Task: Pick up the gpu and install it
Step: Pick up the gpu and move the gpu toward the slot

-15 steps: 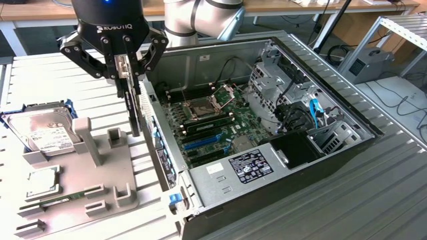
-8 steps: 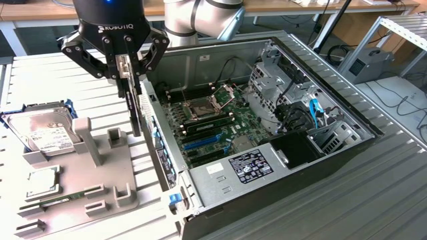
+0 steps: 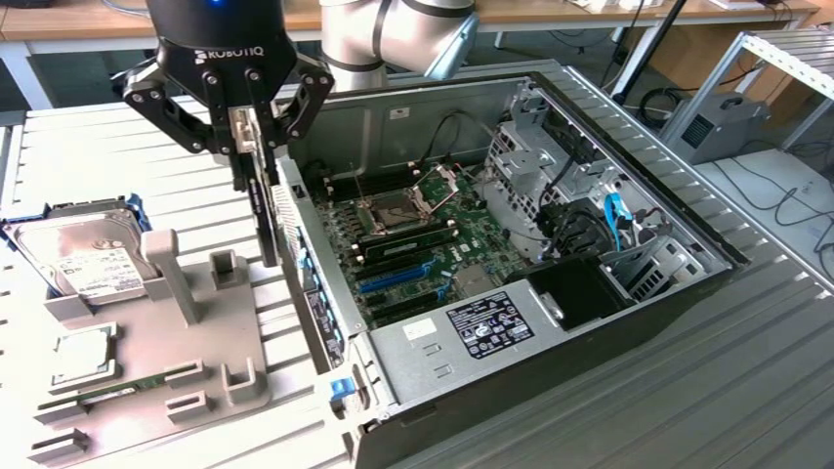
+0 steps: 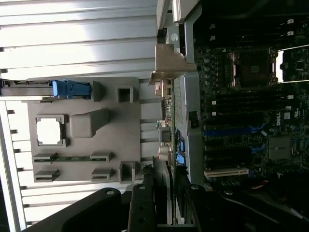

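Gpu (image 3: 270,225), pinched upright between the fingers of the gripper (image 3: 254,137) in the upper left of the exterior view, hangs above the grey holder tray (image 3: 170,332) just beside the open computer case (image 3: 521,391) (pickup done, I judge); seating it on the motherboard (image 3: 417,234) remains for me.

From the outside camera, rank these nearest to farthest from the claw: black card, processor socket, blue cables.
1. gpu, clamped in the gripper, hanging below.
2. processor socket, on the motherboard.
3. blue cables, toward the exterior view's right.
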You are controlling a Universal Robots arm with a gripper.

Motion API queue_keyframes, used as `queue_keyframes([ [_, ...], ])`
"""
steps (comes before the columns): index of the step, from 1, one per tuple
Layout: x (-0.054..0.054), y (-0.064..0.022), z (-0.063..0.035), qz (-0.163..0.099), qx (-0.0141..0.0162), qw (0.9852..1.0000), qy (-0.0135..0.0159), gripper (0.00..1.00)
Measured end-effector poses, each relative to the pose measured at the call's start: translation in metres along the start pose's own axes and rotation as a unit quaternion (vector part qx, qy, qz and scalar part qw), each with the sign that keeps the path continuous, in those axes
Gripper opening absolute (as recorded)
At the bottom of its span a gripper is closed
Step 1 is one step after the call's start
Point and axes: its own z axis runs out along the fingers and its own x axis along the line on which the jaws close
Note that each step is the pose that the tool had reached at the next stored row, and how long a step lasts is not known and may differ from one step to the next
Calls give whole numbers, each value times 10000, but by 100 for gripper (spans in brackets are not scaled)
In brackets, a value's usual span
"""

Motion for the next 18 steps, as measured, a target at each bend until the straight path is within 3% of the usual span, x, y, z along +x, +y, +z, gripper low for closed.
queue_keyframes([
  [18, -58, 10, 3, -3, 78, 10000, -6, 29],
])
